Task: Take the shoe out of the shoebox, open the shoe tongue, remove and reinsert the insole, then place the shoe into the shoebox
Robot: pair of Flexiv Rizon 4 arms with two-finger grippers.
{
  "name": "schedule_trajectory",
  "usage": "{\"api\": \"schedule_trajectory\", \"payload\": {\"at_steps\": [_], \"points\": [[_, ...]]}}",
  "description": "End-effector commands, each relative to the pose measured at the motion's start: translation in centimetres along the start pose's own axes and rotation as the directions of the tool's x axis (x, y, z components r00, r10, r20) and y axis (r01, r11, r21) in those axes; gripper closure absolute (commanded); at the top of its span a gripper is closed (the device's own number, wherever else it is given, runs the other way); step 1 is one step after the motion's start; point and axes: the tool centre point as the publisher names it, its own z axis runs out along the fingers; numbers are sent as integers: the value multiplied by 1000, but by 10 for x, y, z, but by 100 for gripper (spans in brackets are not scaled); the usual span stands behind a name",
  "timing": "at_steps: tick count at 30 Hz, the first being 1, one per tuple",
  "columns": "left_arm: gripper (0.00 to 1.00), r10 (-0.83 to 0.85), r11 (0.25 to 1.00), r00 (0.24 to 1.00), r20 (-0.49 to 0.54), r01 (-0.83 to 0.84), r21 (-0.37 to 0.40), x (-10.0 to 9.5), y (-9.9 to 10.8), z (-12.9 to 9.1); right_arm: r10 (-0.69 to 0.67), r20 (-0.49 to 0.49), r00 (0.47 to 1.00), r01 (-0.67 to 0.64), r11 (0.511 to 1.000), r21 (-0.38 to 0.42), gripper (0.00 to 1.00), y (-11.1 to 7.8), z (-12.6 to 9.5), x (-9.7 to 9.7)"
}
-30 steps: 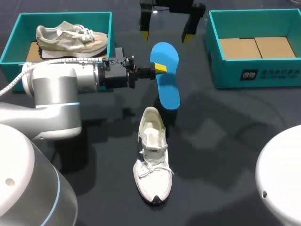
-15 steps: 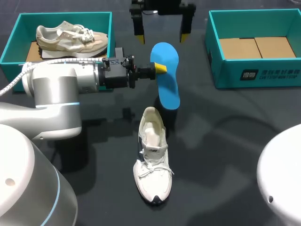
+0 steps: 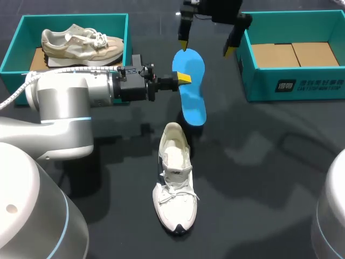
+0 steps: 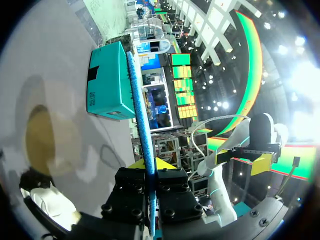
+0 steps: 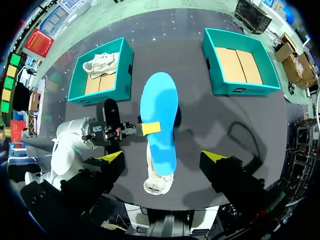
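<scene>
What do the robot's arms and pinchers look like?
The left arm is fat, round and silvery grey, with a thin light-blue ring and a white cable. The left gripper and the right gripper are black, each with two yellow fingertips.

Two shoes [image 3: 173, 178] [image 3: 81, 43], two shoeboxes [image 3: 12, 53] [image 3: 307, 83], one insole [image 3: 192, 94]

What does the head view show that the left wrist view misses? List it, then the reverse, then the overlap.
Head view only: the beige shoe lying in the left shoebox, and the flat blue face of the insole. Left wrist view only: the insole seen edge-on, clamped between the fingers of the left pincer. Both: the insole, the white shoe and the right shoebox.
</scene>
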Motion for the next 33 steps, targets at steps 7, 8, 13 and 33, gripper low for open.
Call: {"api": "schedule_trajectory", "payload": {"at_steps": [7,8,13,33], "points": [[100,1,1000,1000,1,-1,1,0,0,1,15,-501,865,-26,1000,-15,0,-7,5,-24],[100,1,1000,1000,1,-1,1,0,0,1,19,-515,857,-29,1000,-11,0,-7,7,-26],[100,1,1000,1000,1,-1,1,0,0,1,24,-605,796,-31,1000,-2,0,-7,16,-33],[100,232,972,971,-53,-231,33,16,-4,-19,40,-788,614,-23,999,32,0,-11,41,-46]]}}
